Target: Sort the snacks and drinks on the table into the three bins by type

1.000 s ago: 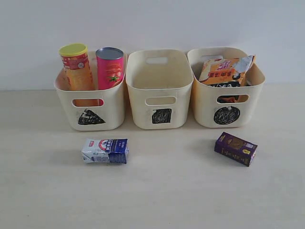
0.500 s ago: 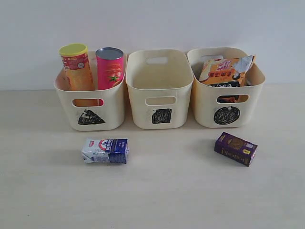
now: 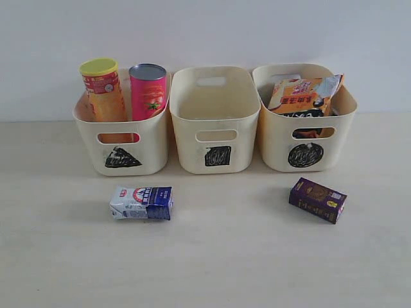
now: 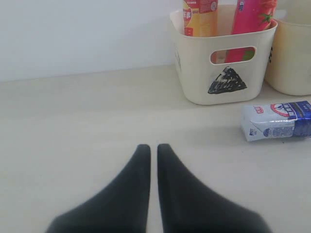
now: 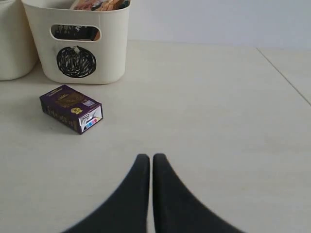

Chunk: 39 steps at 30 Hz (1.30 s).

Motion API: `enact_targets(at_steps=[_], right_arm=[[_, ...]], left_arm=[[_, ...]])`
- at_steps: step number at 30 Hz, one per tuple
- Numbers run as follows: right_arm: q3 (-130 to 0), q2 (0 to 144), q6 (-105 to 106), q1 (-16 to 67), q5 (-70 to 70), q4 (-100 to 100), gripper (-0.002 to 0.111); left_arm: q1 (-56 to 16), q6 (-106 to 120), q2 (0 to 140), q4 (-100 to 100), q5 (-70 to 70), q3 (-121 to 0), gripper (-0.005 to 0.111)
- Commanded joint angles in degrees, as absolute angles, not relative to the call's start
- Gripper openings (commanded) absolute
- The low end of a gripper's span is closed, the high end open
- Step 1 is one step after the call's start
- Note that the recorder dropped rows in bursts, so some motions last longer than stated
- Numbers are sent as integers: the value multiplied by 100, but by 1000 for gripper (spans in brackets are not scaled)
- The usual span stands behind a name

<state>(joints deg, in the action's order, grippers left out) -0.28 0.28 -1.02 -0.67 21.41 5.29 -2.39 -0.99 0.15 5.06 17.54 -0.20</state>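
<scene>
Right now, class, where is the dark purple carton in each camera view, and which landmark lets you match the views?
Exterior view: the purple carton lies lower right, in front of the circle-marked bin.
Left wrist view: not in it.
Right wrist view: the purple carton lies just in front of that same circle-marked bin.
Shared landmark: the bin's black scribbled circle.
</scene>
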Motion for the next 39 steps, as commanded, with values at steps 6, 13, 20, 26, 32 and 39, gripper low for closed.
enact_targets(at_steps=[6,13,20,26,32,39], right_arm=[[0,0,-111,-107,2059,493,0],[0,0,-111,-107,2059,493,0],[0,0,-121,-107,2059,493,0],[0,0,-121,-107,2059,493,0],[0,0,-121,-107,2059,493,0],[0,0,-121,-107,2059,493,0]], left_arm=[[-225,-143,0,512,1679,0,4],[-225,-187,0,556,1395,0,4],[-225,-277,0,-429,-69,0,4],[-225,-1250,0,-530,-1632,0,4],[-225,-2001,355,-335,-2235,-353,4],[-225,-4019,3134,2476,-2036,-2432,4]])
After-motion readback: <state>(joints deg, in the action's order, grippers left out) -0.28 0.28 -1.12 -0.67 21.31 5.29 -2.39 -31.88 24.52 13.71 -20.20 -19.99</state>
